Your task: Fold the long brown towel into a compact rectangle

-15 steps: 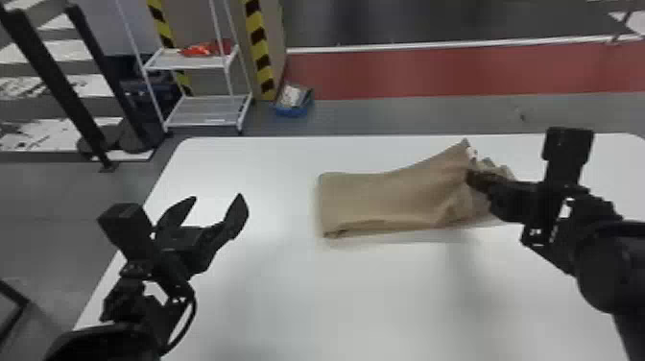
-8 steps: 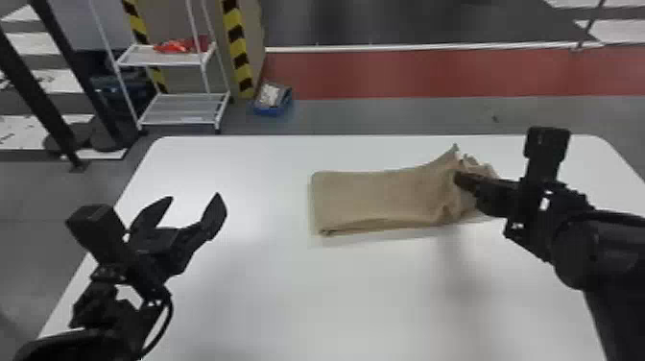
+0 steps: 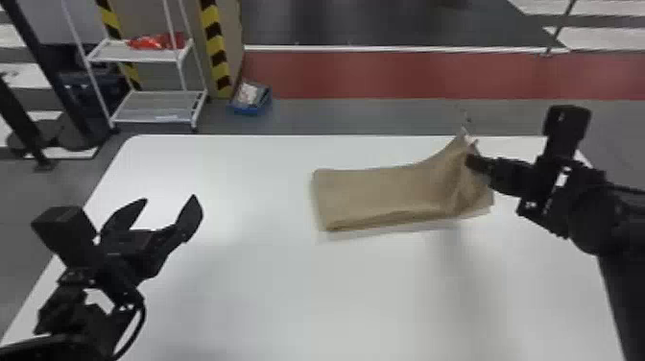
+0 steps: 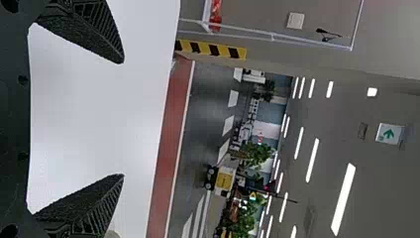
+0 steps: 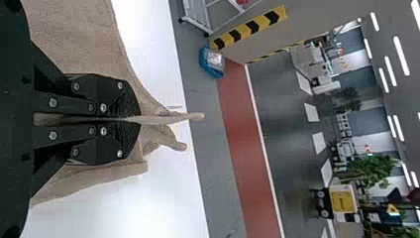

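Head view: towel [image 3: 374,194] — end clamped in right hand [image 3: 472,163] — left hand [image 3: 170,198] wide, apart.

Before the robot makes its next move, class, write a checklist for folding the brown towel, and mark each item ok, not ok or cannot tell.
1. Right gripper has hold of the brown towel: ok, its fingers are closed on the cloth at the towel's right end.
2. Left gripper open and empty: ok.
3. Left gripper at the towel: not ok, it is well to the left of it.
4. Towel's left end lying on the table: ok.
5. Towel's right end smooth: not ok, it is raised and creased.
6. Inner layers free of wrinkles: cannot tell, they are hidden.
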`<action>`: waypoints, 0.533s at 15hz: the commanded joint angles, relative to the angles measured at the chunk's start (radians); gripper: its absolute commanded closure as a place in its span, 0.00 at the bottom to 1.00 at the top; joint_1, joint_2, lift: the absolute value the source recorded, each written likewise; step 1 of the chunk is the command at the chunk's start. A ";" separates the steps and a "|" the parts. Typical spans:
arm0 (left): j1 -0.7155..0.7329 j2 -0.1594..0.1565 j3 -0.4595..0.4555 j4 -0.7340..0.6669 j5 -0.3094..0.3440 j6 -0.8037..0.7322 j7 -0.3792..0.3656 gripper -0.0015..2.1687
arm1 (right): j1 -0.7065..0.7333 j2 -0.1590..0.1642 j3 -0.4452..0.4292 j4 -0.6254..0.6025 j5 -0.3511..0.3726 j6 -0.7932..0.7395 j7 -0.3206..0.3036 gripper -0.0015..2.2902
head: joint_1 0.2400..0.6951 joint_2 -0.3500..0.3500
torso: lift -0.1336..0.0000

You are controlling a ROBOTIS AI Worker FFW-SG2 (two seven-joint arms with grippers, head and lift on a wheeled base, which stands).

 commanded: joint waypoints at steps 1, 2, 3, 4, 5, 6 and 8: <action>-0.021 0.000 -0.026 0.016 -0.008 0.003 -0.001 0.02 | -0.013 -0.009 0.006 0.083 0.007 -0.004 0.002 0.01 | 1.00 0.48 | 0.08; -0.022 0.000 -0.029 0.017 -0.010 0.003 -0.001 0.02 | -0.008 -0.016 0.006 0.084 0.009 0.002 0.003 0.00 | 1.00 0.47 | 0.08; -0.022 0.002 -0.026 0.017 -0.010 0.009 -0.003 0.02 | -0.001 -0.016 -0.003 0.083 0.009 0.005 0.014 0.00 | 1.00 0.46 | 0.08; -0.021 0.002 -0.026 0.017 -0.010 0.009 -0.005 0.02 | 0.010 -0.016 -0.014 0.078 0.007 0.005 0.017 0.02 | 1.00 0.45 | 0.08; -0.021 0.002 -0.024 0.020 -0.010 0.009 -0.005 0.02 | 0.021 -0.018 -0.019 0.066 0.006 0.011 0.017 0.03 | 1.00 0.45 | 0.08; -0.021 0.002 -0.026 0.025 -0.010 0.006 -0.005 0.02 | 0.035 -0.018 -0.043 0.046 0.003 0.026 0.023 0.03 | 1.00 0.44 | 0.08; -0.021 0.002 -0.029 0.033 -0.008 0.006 -0.005 0.02 | 0.050 -0.023 -0.075 0.017 0.004 0.054 0.031 0.03 | 1.00 0.43 | 0.08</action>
